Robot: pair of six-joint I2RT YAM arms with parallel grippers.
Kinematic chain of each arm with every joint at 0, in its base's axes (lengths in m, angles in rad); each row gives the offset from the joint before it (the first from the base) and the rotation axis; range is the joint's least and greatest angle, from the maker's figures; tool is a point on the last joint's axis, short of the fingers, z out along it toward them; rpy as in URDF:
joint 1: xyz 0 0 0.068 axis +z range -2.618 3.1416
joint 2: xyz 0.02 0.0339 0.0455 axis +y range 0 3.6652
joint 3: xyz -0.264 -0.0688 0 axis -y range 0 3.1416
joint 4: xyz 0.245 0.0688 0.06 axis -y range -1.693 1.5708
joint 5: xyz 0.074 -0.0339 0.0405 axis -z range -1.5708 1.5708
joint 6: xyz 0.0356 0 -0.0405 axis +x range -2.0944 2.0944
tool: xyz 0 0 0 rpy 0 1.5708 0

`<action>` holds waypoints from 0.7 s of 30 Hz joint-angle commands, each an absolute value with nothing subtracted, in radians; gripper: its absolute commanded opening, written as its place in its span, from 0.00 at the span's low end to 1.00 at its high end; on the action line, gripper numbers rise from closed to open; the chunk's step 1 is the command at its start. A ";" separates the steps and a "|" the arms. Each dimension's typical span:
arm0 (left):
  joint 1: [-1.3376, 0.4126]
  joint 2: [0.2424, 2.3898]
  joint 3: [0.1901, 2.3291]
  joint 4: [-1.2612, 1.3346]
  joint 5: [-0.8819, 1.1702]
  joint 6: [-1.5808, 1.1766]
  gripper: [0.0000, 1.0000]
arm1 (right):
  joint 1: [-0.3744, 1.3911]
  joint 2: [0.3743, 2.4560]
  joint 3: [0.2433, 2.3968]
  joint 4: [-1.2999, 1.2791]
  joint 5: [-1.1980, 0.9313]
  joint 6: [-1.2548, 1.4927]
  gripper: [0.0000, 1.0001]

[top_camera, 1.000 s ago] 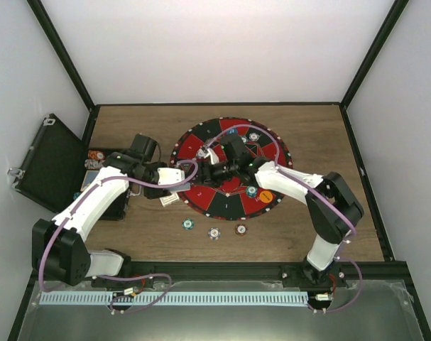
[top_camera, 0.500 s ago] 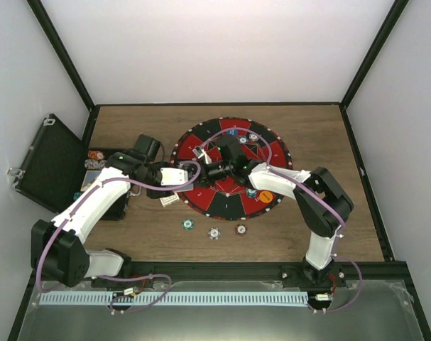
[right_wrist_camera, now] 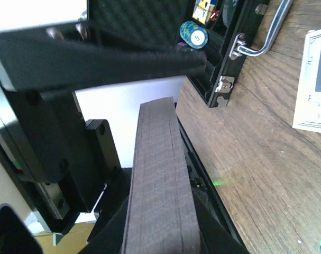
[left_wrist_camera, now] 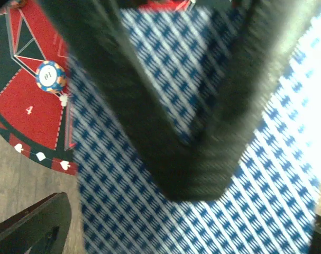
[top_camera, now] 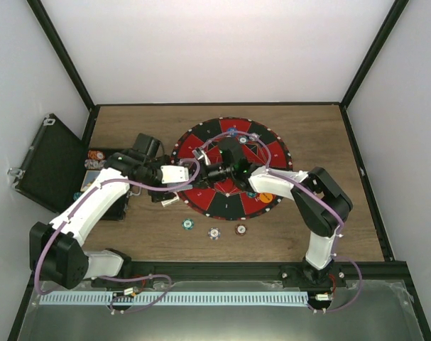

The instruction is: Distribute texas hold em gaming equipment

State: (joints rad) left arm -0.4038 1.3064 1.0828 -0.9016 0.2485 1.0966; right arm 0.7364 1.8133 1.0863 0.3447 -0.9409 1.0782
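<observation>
The playing cards (left_wrist_camera: 266, 206) fill the left wrist view with their blue-patterned backs toward the camera, above the left rim of the mat (left_wrist_camera: 28, 111). They span the gap between the left fingers (left_wrist_camera: 33, 227), which stand wide at the lower corners and, I judge, do not yet clamp the pack by its side edges. Over the backs the right fingers (left_wrist_camera: 112, 90) taper to a blurred point with the tips nearly together (whether they pinch the pack I cannot tell). Poker chips (top_camera: 214, 233) lie on the table (top_camera: 307, 128) near the mat, with more on the mat and in the case (top_camera: 48, 163). The step in hand looks like passing the whole pack between the grippers. Next, the left fingers need to close on the pack, then the right fingers, if they have hold of it, can let go.
</observation>
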 commanded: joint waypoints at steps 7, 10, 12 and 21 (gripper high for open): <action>-0.407 1.267 1.144 -0.892 0.375 1.046 1.00 | 0.755 1.800 1.070 0.483 -1.006 1.132 0.02; -0.401 1.269 1.156 -0.929 0.431 1.070 0.97 | 0.755 1.791 1.060 0.514 -1.012 1.152 0.02; -0.396 1.270 1.163 -0.951 0.465 1.079 0.95 | 0.755 1.786 1.060 0.519 -1.015 1.154 0.02; -0.376 1.270 1.151 -0.980 0.516 1.100 0.85 | 0.755 1.779 1.043 0.591 -1.034 1.200 0.02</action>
State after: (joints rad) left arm -0.3855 1.2884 1.1442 -0.9558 0.4541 1.0748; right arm 0.7479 1.8126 1.0454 0.5121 -1.0000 1.1694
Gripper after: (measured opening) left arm 0.856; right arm 0.174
